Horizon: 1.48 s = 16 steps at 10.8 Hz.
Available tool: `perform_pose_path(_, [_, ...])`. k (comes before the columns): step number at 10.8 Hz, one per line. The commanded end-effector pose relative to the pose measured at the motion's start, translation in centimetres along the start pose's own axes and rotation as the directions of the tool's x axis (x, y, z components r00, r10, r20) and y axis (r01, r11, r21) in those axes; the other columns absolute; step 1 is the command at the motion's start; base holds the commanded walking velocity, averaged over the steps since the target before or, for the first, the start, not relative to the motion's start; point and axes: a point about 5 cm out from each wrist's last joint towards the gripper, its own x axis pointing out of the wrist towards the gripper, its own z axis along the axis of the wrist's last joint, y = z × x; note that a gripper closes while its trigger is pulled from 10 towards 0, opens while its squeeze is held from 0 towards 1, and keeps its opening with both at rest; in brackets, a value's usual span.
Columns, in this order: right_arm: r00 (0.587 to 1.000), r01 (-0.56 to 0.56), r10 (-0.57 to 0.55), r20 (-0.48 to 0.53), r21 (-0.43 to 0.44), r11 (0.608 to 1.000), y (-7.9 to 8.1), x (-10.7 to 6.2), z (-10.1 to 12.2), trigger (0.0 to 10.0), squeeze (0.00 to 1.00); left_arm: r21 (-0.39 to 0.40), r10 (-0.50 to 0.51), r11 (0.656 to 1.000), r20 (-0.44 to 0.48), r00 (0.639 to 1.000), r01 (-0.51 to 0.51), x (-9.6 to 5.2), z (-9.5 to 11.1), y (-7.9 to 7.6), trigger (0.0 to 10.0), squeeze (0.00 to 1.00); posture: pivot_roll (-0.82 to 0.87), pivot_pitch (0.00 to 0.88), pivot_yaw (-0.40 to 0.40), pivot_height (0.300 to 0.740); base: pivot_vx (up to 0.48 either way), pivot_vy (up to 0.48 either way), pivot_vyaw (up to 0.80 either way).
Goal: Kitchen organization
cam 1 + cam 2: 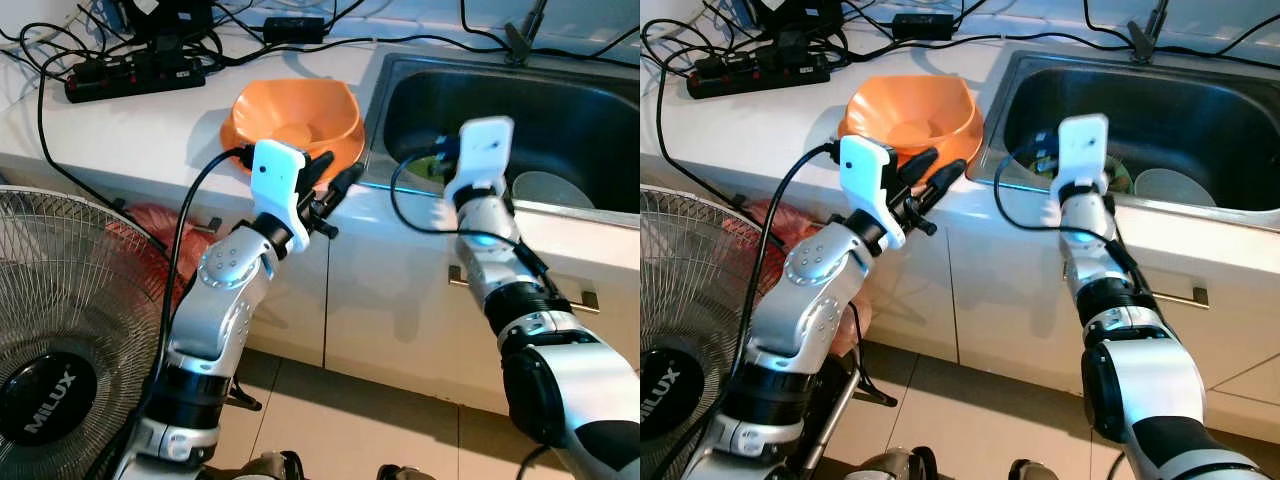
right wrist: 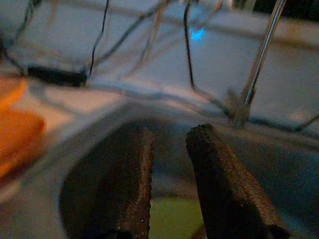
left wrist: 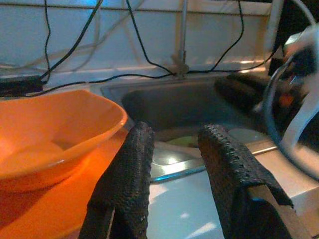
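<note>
A: Well, any writing you can read?

B: Just "MILUX" on the hub of the fan (image 1: 60, 330) I see by the cabinets.

A: Where's my left gripper (image 1: 335, 180)?

B: At the counter's (image 1: 130, 130) front edge, just beside the orange bowl (image 1: 295, 120), fingers parted, nothing held.

A: And the right gripper (image 2: 169, 174)?

B: Over the sink's (image 1: 560, 110) front rim, fingers apart and empty. A white plate (image 1: 550, 190) and something green (image 1: 1118, 178) lie in the basin.

A: Anything cluttering the counter?

B: A power strip (image 1: 135, 75) and cables (image 1: 300, 40) along its back edge.
</note>
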Motion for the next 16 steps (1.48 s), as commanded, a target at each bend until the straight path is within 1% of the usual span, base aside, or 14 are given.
perform_pose_path(1, [0.999, 0.019, -0.020, 0.048, 0.017, 1.000, -0.7, 0.2, 0.8, 10.0, 0.00, 0.033, 0.014, 0.999, 0.013, 1.000, -0.015, 0.2, 0.3, 0.1, 10.0, 0.00, 0.06, 0.137, 0.045, 0.740, 0.000, 0.000, 0.00])
perform_pose_path(3, [0.993, 0.054, -0.053, 0.102, 0.001, 0.999, -2.5, -0.1, 1.3, 10.0, 0.00, 0.140, 0.103, 0.984, 0.032, 0.994, -0.106, 0.2, 0.6, 1.2, 10.0, 0.00, 0.06, 0.140, 0.042, 0.740, 0.000, 0.000, 0.00])
perform_pose_path(5, [0.990, 0.061, -0.061, 0.126, 0.001, 0.998, -3.2, -0.8, 1.4, 10.0, 0.00, 0.211, 0.115, 0.970, 0.022, 0.993, -0.117, 0.2, 0.5, 1.6, 10.0, 0.00, 0.05, 0.144, 0.041, 0.740, 0.000, 0.000, 0.00])
perform_pose_path(6, [0.991, 0.072, -0.073, 0.115, 0.012, 0.997, -3.2, -1.6, 0.8, 10.0, 0.00, 0.315, 0.122, 0.942, -0.010, 0.992, -0.113, 0.3, 0.1, 1.8, 10.0, 0.00, 0.04, 0.146, 0.043, 0.740, 0.000, 0.000, 0.00])
perform_pose_path(7, [0.993, 0.065, -0.067, 0.095, 0.025, 0.998, -2.7, -2.6, 0.0, 10.0, 0.00, 0.371, 0.126, 0.922, -0.012, 0.992, -0.113, 0.7, 0.2, 2.2, 10.0, 0.00, 0.04, 0.148, 0.044, 0.740, 0.000, 0.000, 0.00])
perform_pose_path(8, [0.994, 0.071, -0.074, 0.075, 0.037, 0.997, -2.4, -3.1, -0.5, 10.0, 0.00, 0.420, 0.114, 0.902, -0.017, 0.993, -0.097, 1.0, 0.3, 2.4, 10.0, 0.00, 0.03, 0.149, 0.046, 0.740, 0.000, 0.000, 0.00])
perform_pose_path(9, [0.994, 0.075, -0.079, 0.072, 0.054, 0.996, -2.0, -3.4, -0.4, 10.0, 0.00, 0.471, 0.099, 0.880, -0.044, 0.994, -0.067, 1.4, 0.4, 2.9, 10.0, 0.00, 0.03, 0.147, 0.049, 0.740, 0.000, 0.000, 0.00])
perform_pose_path(10, [0.995, 0.075, -0.079, 0.066, 0.064, 0.995, -1.7, -3.5, -0.3, 10.0, 0.00, 0.526, 0.098, 0.849, -0.066, 0.993, -0.049, 1.6, 0.4, 3.5, 10.0, 0.00, 0.02, 0.146, 0.054, 0.740, 0.000, 0.000, 0.00])
perform_pose_path(11, [0.995, 0.069, -0.074, 0.063, 0.076, 0.995, -1.3, -3.6, -0.2, 10.0, 0.00, 0.568, 0.075, 0.823, -0.108, 0.991, 0.000, 1.9, 0.4, 3.9, 10.0, 0.00, 0.02, 0.138, 0.058, 0.740, 0.000, 0.000, 0.00])
perform_pose_path(12, [0.996, 0.064, -0.069, 0.061, 0.080, 0.995, -1.0, -3.6, -0.1, 10.0, 0.00, 0.592, 0.053, 0.805, -0.152, 0.987, 0.048, 1.9, 0.3, 4.3, 10.0, 0.00, 0.02, 0.134, 0.062, 0.740, 0.000, 0.000, 0.00])
perform_pose_path(13, [0.996, 0.064, -0.069, 0.058, 0.083, 0.994, -0.9, -3.7, -0.1, 10.0, 0.00, 0.551, 0.052, 0.834, -0.149, 0.987, 0.039, 1.7, 0.6, 4.6, 10.0, 0.00, 0.03, 0.129, 0.064, 0.740, 0.000, 0.000, 0.00])
perform_pose_path(14, [0.996, 0.063, -0.067, 0.053, 0.085, 0.994, -0.8, -3.8, -0.1, 10.0, 0.00, 0.396, 0.085, 0.916, -0.052, 0.995, -0.058, 1.6, 2.2, 5.2, 10.0, 0.00, 0.02, 0.128, 0.065, 0.740, 0.000, 0.000, 0.00])
perform_pose_path(15, [0.997, 0.061, -0.065, 0.048, 0.086, 0.994, -0.8, -3.8, -0.1, 10.0, 0.00, 0.333, 0.101, 0.937, 0.044, 0.994, -0.110, 1.5, 3.9, 5.4, 10.0, 0.00, 0.03, 0.122, 0.058, 0.740, 0.000, 0.000, 0.00])
perform_pose_path(16, [0.997, 0.059, -0.063, 0.045, 0.088, 0.994, -0.7, -3.8, -0.1, 10.0, 0.00, 0.258, 0.117, 0.955, 0.114, 0.987, -0.144, 1.5, 5.2, 5.6, 10.0, 0.00, 0.04, 0.120, 0.057, 0.740, 0.000, 0.000, 0.00])
